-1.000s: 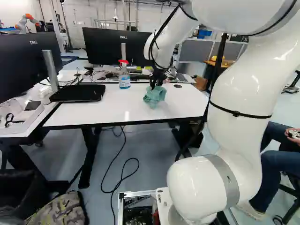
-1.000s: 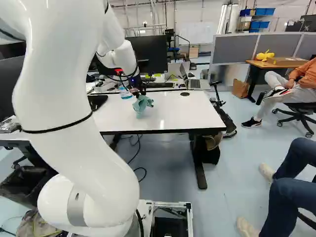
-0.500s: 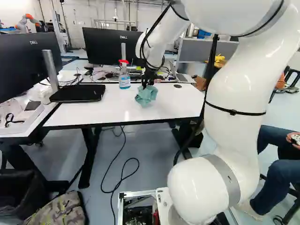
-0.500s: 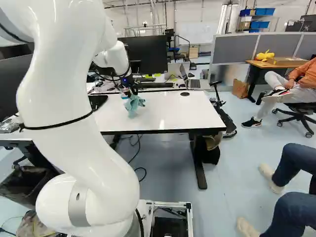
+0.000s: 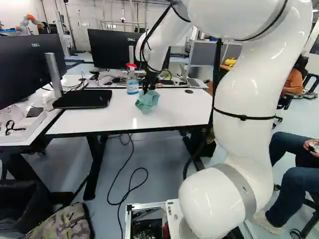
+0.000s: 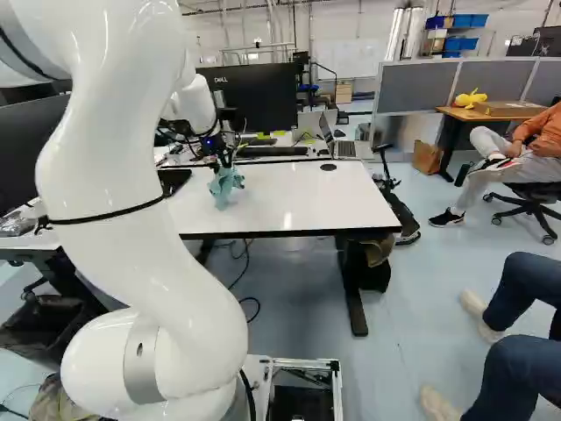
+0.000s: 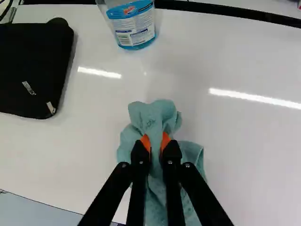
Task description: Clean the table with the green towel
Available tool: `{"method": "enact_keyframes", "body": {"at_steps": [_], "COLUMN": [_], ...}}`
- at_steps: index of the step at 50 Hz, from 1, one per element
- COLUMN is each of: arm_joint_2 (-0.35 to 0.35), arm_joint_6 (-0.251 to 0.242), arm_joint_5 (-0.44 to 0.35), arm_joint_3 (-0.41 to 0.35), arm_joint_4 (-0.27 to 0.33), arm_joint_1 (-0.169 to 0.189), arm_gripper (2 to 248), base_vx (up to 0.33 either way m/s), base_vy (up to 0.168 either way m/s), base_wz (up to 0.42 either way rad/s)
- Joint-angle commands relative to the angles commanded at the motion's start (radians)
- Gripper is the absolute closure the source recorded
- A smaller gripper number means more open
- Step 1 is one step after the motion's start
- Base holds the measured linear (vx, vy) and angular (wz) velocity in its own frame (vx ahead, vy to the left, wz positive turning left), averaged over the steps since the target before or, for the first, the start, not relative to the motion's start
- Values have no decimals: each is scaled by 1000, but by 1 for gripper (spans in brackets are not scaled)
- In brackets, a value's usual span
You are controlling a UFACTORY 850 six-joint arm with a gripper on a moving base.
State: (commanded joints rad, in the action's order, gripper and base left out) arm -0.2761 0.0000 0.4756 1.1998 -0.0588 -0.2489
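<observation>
The white surface [image 5: 184, 112] stretched out ahead of the base, its edge trimmed in black. The white arm [image 5: 244, 99] rose right of the middle in the left base view and reached forward over the surface. Two dark monitors came next: one [image 5: 30, 69] at the far left of the left base view, the other [image 5: 114, 50] beyond the surface's far edge. A black bin [image 5: 22, 199] stood low at the left of the left base view, a patterned bag [image 5: 65, 224] just beside it on the floor. An open laptop [image 6: 346, 147] sat past the surface's far edge, right of the middle in the right base view. A flat black item [image 5: 87, 98] lay on the surface, at its left part in the left base view.

The spray bottle [image 5: 132, 83], red-topped with blue liquid inside, stood upright on the surface near its far edge, ahead of the towel and apart from it. The green towel [image 5: 146, 101] was bunched up over the surface, between the bottle and the near edge. The hand [image 5: 148, 89] was closed on it: in the wrist view, the hand [image 7: 156, 142] had a fold of cloth pinched between its orange pads [image 7: 146, 142], with more cloth spilling out around the fingers. Smallest was a dark disc [image 5: 189, 91] in the surface, right of the towel in the left base view.
</observation>
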Motion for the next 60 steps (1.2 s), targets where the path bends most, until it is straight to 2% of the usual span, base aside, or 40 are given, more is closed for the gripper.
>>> {"method": "enact_keyframes", "body": {"at_steps": [4,12,13,17,18,23,24,28,29,33,34,38,39,60], "arm_joint_2": [-3,-3,-3,-3,-3,-3,-3,-3,-3,-3,-3,-3,-3,8], "arm_joint_6": [0,0,0,0,0,0,0,0,0,0,0,0,0,0], "arm_joint_5": [0,0,0,0,0,0,0,0,0,0,0,0,0,-27], "arm_joint_3": [4,4,4,4,4,4,4,4,4,4,4,4,4,-18], "arm_joint_4": [0,0,0,0,0,0,0,0,0,0,0,0,0,1], "arm_joint_1": [-11,-11,-11,-11,-11,-11,-11,-11,-11,-11,-11,-11,-11,-6], "arm_gripper": [207,203,173,173,139,139,104,104,67,67,30,30,3,3], "base_vx": [0,0,0,0,0,0,0,0,0,0,0,0,0,0], "base_vy": [0,0,0,0,0,0,0,0,0,0,0,0,0,0], "base_wz": [0,0,0,0,0,0,0,0,0,0,0,0,0,0]}}
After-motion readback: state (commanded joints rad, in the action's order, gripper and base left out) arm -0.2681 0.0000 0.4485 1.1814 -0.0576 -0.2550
